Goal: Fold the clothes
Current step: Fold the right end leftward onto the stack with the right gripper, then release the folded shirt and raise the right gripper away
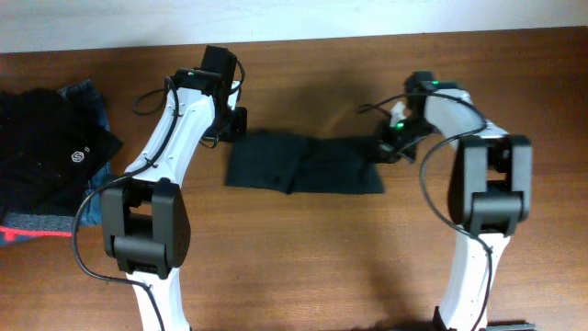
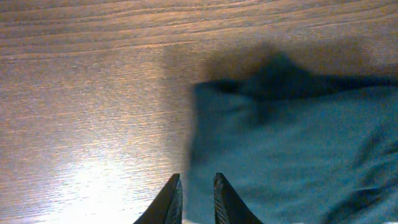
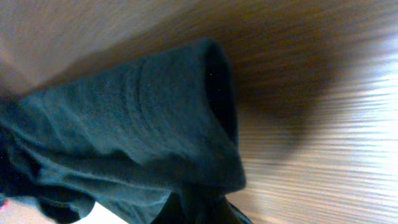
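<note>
So the dark cloth point(image 1: 303, 164) is sitting pretty much dead centre of the overhead view. It's spread out flat on the wooden tabletop point(image 1: 303, 267) as a wide strip running left to right. There's a fold line or overlap visible a bit left of its middle.

The right gripper point(image 1: 388, 147) is at the cloth's upper right corner. In the right wrist view the fabric point(image 3: 137, 118) fills the left and middle of the frame. It's bunched up and raised off the wood, with a rolled edge and a shadow on the tabletop under it. The fingers are mostly buried in the cloth at the bottom of the frame, but it looks clamped onto that corner.

The left gripper point(image 1: 237, 124) is just off the cloth's upper left corner. In the left wrist view its two fingers point(image 2: 169, 200) poke in at the bottom centre with only a narrow gap between them and nothing held. They line up over the cloth's left edge point(image 2: 298, 143), and the fabric takes up the right half of that frame. That corner looks a bit rumpled.

Over at the far left of the overhead view there's a pile of clothes point(image 1: 41, 156), mostly black. Something denim point(image 1: 87, 97) sticks out at its top, and it's well apart from the cloth.
</note>
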Motion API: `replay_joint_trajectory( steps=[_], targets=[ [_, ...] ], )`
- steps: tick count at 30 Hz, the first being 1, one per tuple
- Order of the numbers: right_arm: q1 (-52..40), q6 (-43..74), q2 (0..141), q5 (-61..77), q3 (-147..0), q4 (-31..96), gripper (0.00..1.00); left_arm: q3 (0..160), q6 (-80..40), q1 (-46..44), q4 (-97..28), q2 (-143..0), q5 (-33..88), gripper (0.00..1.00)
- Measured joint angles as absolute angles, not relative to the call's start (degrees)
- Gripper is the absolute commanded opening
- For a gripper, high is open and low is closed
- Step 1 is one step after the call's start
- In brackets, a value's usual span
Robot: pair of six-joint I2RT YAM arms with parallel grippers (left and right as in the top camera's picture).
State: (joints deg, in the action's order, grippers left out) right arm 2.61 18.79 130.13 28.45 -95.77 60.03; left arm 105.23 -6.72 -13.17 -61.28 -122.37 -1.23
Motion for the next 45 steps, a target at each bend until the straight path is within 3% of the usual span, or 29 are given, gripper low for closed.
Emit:
replay_joint_trajectory(
  steps=[7,12,21,31,37,45],
  targets=[
    [14.2,13.0,126.9,23.6,-96.3,64.9,0.04,105.2,-6.7,-13.2,-61.3,-122.4,-1.2,0.18],
    [15.1,8.1,122.3,22.0,-101.5,72.7,0.04,105.2,-6.7,-13.2,-61.3,-122.4,-1.2,0.18],
    [1.8,5.8,118.5,21.8,-109.7,77.8,0.04,105.2,-6.7,-13.2,-61.3,-122.4,-1.2,0.17],
    [-18.0,11.7,118.6,20.3,-109.7,65.7,0.04,105.2,-6.7,-13.2,-61.6,-122.4,-1.2,0.18],
    [-23.2,14.4,119.3,17.6,-109.7,60.0,0.4,105.2,-6.7,-13.2,-62.2,-122.4,-1.2,0.17],
    [-24.5,14.5,123.1,15.5,-109.7,59.3,0.43,105.2,-6.7,-13.2,-62.7,-122.4,-1.2,0.18]
  ],
)
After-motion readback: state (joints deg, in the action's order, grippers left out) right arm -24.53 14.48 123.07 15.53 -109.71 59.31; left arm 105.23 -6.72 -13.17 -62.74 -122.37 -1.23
